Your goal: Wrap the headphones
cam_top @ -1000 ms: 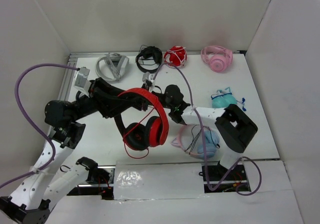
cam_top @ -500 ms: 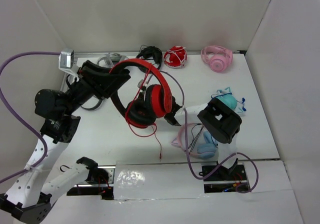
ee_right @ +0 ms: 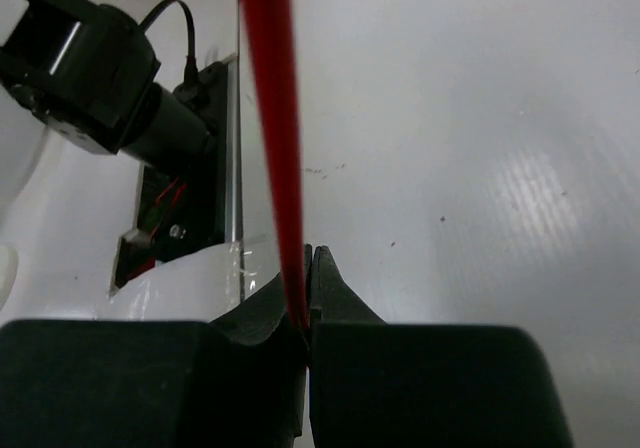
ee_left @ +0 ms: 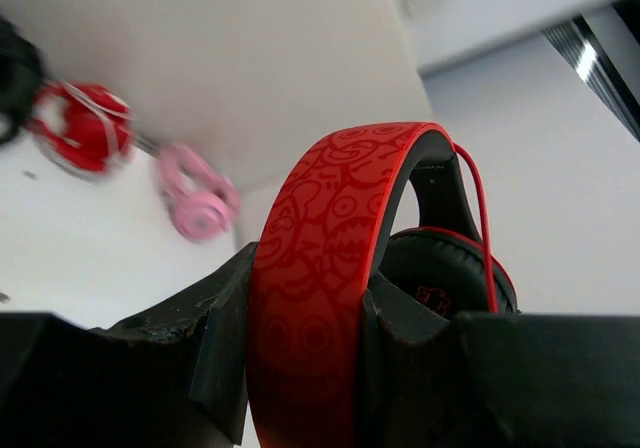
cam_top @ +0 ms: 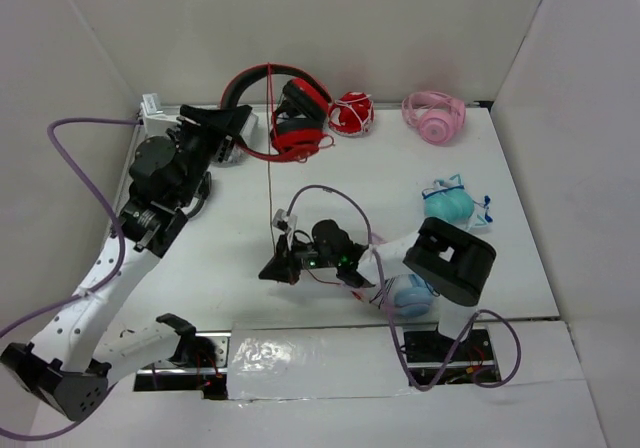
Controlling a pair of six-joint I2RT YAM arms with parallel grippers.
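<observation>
The red headphones (cam_top: 290, 108) with black pads hang high at the back, their headband clamped in my left gripper (cam_top: 235, 128). In the left wrist view the patterned red headband (ee_left: 320, 268) sits between the two black fingers. The thin red cable (cam_top: 269, 158) runs taut from the headphones straight down to my right gripper (cam_top: 275, 268), which lies low over the table's middle and is shut on it. In the right wrist view the cable (ee_right: 272, 118) enters the closed jaws of the right gripper (ee_right: 308, 313).
Along the back stand a small red bundle with white cord (cam_top: 351, 112) and pink headphones (cam_top: 434, 116). A teal headset (cam_top: 448, 200) lies at the right, a pale blue one (cam_top: 405, 293) by the right arm's base. Grey headphones behind the left arm are mostly hidden.
My left gripper has moved the headphones back toward the wall. My right gripper has moved down and toward the front of the table, and the cable is now stretched straight between them.
</observation>
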